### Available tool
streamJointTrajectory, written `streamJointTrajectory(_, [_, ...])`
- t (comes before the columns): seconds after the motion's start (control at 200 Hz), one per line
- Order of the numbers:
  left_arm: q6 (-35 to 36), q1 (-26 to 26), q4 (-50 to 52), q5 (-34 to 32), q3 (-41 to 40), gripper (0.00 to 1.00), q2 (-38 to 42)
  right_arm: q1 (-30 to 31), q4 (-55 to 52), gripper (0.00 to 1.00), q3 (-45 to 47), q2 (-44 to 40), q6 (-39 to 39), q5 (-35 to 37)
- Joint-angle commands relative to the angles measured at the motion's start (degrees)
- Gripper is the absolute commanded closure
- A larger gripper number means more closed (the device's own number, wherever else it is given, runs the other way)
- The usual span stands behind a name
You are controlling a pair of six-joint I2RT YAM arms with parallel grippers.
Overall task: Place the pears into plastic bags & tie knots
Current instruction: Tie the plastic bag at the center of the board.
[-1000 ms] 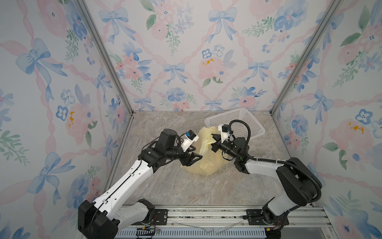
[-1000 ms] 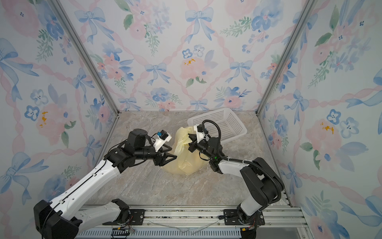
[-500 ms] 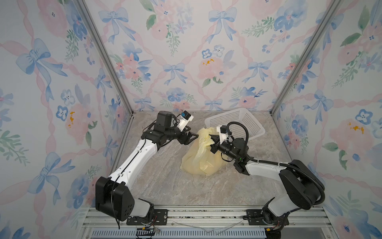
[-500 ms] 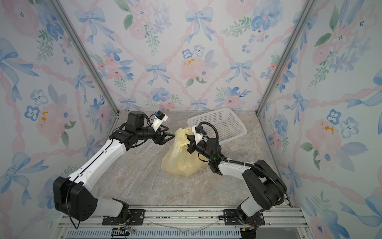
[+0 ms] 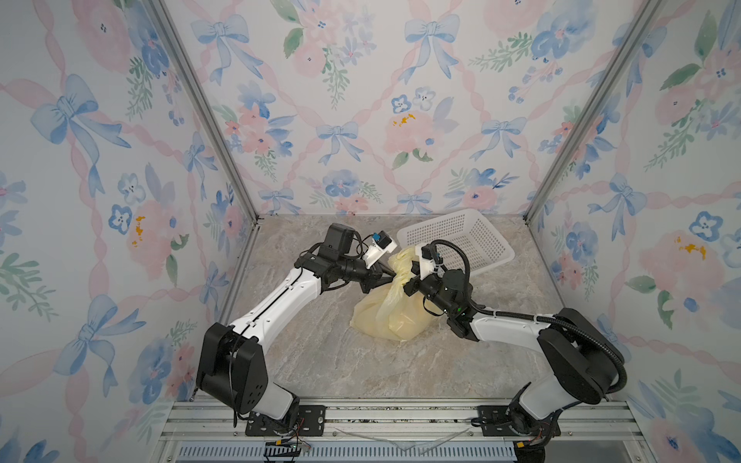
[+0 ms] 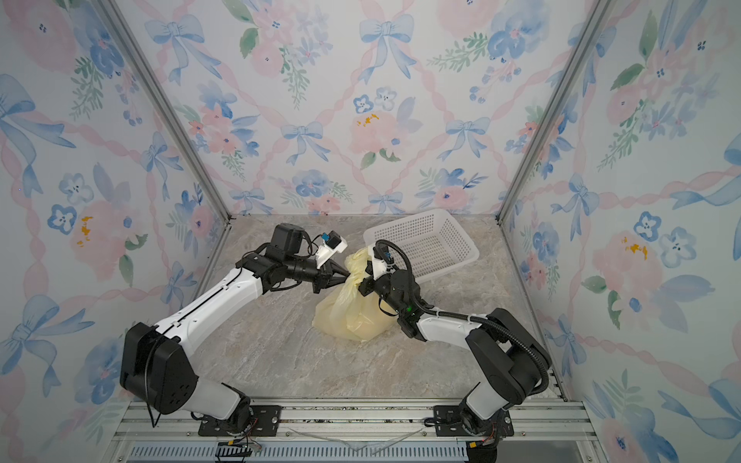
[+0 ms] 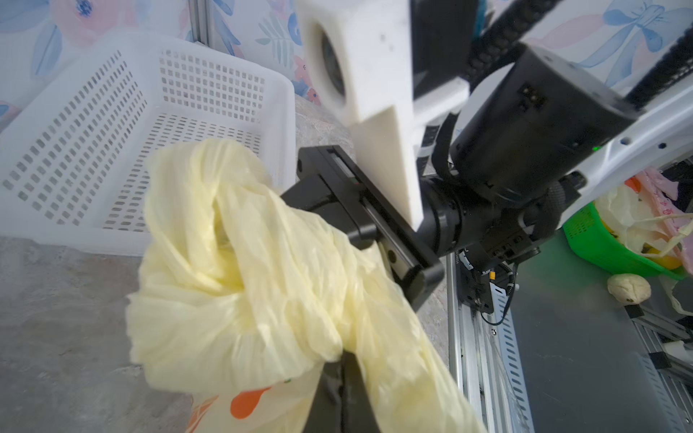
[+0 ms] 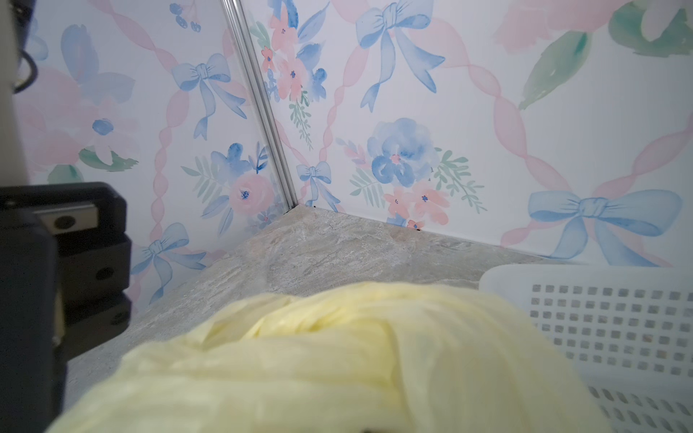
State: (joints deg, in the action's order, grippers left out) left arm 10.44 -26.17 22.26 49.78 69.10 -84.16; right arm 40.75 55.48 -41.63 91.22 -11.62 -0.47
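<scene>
**Item: plastic bag** (image 5: pixel 385 317). Thin translucent pale-yellow film, bulging and creased, sitting mid-table on the marble-patterned tabletop (image 5: pixel 320 360), just in front of the white basket. The contents show only as rounded swellings under the film, so the pears cannot be made out. Part of an orange print (image 7: pixel 247 403) shows low on one side, cut off by the edge of the left wrist view.

**Handles** (image 7: pixel 232 262). Wrinkled ropes of film drawn up above the bag body and crossed into a loose, open loop (no tight knob).

**Left gripper** (image 7: pixel 341 371). Black fingers pressed together, pinching handle film at the foot of the loop. In both top views its tip meets the twisted film from the left.

**Right gripper** (image 5: pixel 409 286). Black block body with its fingertips buried under the film and hidden in every view. It is closed on the handle from the opposite side. The lower part of the right wrist view is mostly filled by blurred yellow plastic.

**White basket** (image 5: pixel 487 240). Rigid plastic, rectangular, with perforated walls and floor. It stands in the far right of the table, its near corner behind the right gripper's cable.

**Surroundings.** Floral bow wallpaper (image 5: pixel 361 100) on three walls. A green basket (image 7: pixel 600 243) of crumpled bags and a pale lumpy object (image 7: pixel 629 288) (identity unclear) lie beyond the table edge.
</scene>
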Motion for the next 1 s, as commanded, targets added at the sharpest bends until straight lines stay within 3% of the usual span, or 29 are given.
streamJointTrajectory(0.0, [-0.48, -1.16, 0.67, 2.03, -2.56, 1.00, 2.82, 0.49, 7.38, 1.00, -1.39, 1.33, 1.12, 3.79])
streamJointTrajectory(0.17, [-0.79, -1.69, 1.64, 4.00, -5.27, 1.00, 4.59, 0.04, 12.15, 1.00, -0.44, 0.21, 0.84, 0.13])
streamJointTrajectory(0.41, [-0.49, -1.61, 3.18, 2.96, -4.71, 1.00, 4.64, -3.90, 23.84, 1.00, 0.05, 2.06, -10.91, -21.34])
streamJointTrajectory(0.515, [0.37, -1.39, 4.75, 1.64, -4.28, 0.84, 5.30, -4.75, 24.37, 1.00, -1.28, 3.30, -14.84, -29.63])
streamJointTrajectory(0.575, [0.64, -0.81, 5.30, 1.38, -4.41, 0.80, 6.16, -4.72, 23.62, 1.00, -1.98, 4.91, -15.81, -32.30])
streamJointTrajectory(0.745, [0.49, 3.21, 7.44, -0.55, -4.88, 0.58, 10.88, -4.55, 18.01, 1.00, -2.12, 6.22, -13.64, -32.61])
streamJointTrajectory(0.995, [-0.34, 9.12, 7.95, -8.28, -5.39, 0.57, 16.80, -4.46, 20.82, 1.00, -2.80, 8.04, -16.43, -37.12])
